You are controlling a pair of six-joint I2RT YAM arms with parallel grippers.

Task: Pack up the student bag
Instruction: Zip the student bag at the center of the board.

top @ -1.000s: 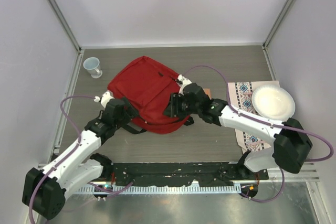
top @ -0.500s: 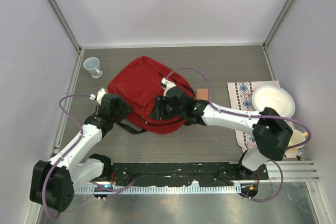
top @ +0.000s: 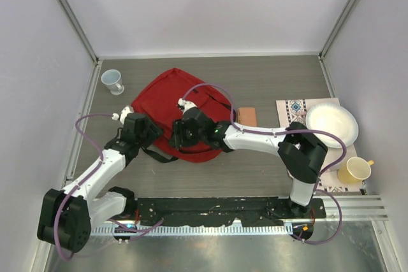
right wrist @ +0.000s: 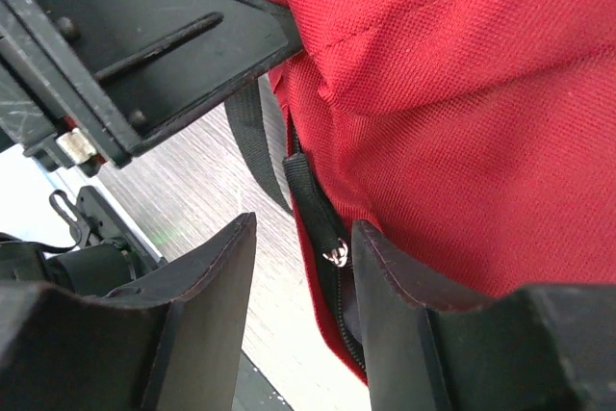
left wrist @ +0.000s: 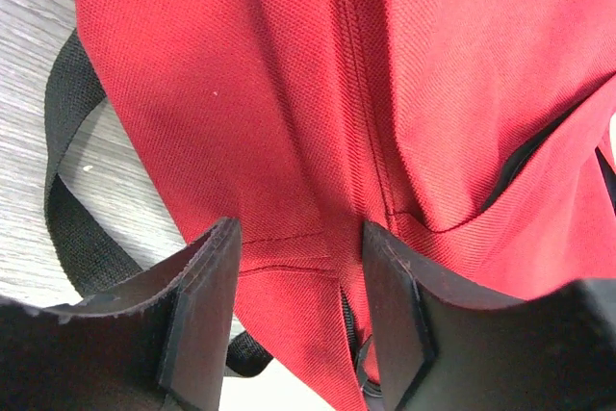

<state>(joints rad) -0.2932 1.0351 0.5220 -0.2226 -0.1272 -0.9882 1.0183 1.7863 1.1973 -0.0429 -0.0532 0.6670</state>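
Observation:
The student bag [top: 175, 97], a red backpack with black zippers, lies flat at mid-table. My left gripper [top: 150, 134] is at its near left corner. In the left wrist view the bag's red corner fabric [left wrist: 318, 141] sits deep between the jaws of that gripper [left wrist: 300, 238], which is still closing. My right gripper [top: 178, 136] is at the bag's near edge, close to the left one. In the right wrist view it [right wrist: 303, 238] stands open, with a black zipper pull [right wrist: 318, 209] and its metal ring just inside the right finger [right wrist: 395, 295]. The bag's inside is hidden.
A white cup [top: 113, 81] stands at the back left. A small brown flat item [top: 246, 116] lies right of the bag. A patterned cloth [top: 294, 114] holds a white plate [top: 331, 124], with a yellow mug [top: 354, 170] nearby. A black strap [left wrist: 67, 190] trails on the table.
My right arm has swung left across the bag to its near edge. The left gripper has narrowed onto the bag's corner. The yellow mug is now uncovered.

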